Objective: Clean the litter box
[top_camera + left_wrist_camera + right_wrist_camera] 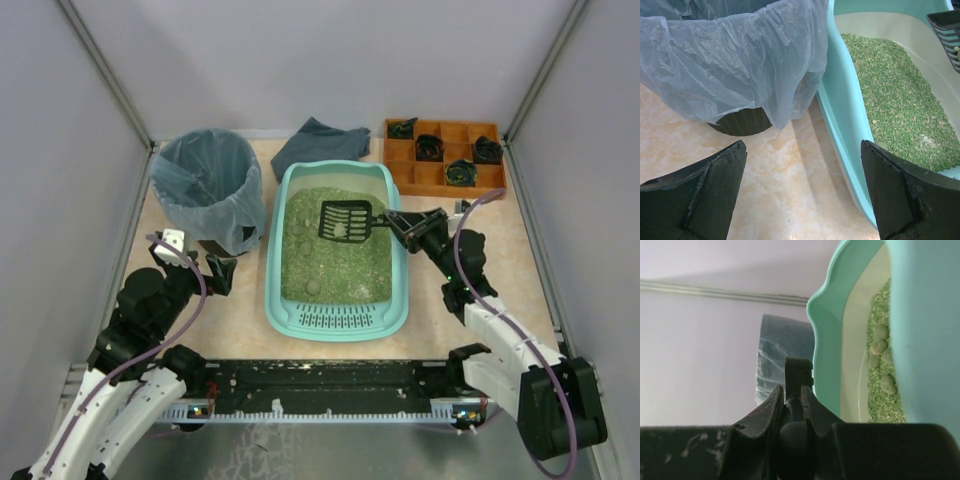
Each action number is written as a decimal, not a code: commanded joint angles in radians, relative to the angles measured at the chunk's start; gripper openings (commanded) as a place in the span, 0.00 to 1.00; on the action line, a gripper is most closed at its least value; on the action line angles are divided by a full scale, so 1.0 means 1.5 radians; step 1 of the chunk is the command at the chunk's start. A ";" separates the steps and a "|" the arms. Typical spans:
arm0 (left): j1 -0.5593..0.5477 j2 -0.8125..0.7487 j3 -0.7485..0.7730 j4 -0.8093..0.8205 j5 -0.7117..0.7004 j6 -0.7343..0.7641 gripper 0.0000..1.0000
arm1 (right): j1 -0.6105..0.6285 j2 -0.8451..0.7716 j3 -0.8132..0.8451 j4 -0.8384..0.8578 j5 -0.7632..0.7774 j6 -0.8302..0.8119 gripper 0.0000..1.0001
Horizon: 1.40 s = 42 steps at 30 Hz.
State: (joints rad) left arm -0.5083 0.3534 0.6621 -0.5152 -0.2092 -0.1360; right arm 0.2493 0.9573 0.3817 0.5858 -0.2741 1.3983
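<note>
The turquoise litter box (278,300) sits mid-table with green litter and several pale clumps; its slotted grille faces the arms. My right gripper (398,221) is shut on the handle of a black slotted scoop (345,220), held over the litter with a pale clump in it. In the right wrist view the handle (798,377) sits between the fingers, with the box rim (822,335) beside it. My left gripper (200,262) is open and empty over the table, in front of the bin and left of the box; its view shows the box wall (842,105) and a scoop corner (947,30).
A round bin lined with a bluish bag (205,185) stands left of the box, also in the left wrist view (735,55). A grey cloth (320,143) lies behind the box. An orange compartment tray (445,155) with dark items is at the back right.
</note>
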 commanded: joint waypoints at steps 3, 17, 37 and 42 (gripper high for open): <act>0.003 -0.002 -0.002 0.014 0.004 0.002 1.00 | -0.005 0.003 0.039 0.007 -0.010 -0.013 0.00; 0.004 -0.003 -0.001 0.013 0.001 0.001 1.00 | -0.026 0.050 0.057 -0.015 -0.024 0.014 0.00; 0.004 -0.009 -0.002 0.013 -0.001 -0.001 1.00 | 0.049 0.069 0.281 -0.211 0.077 -0.041 0.00; 0.004 -0.011 -0.002 0.012 -0.003 0.000 1.00 | 0.067 0.074 0.327 -0.243 0.121 -0.049 0.00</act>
State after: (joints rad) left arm -0.5079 0.3439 0.6621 -0.5156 -0.2096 -0.1368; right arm 0.3225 1.0821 0.7689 0.2337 -0.1654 1.3430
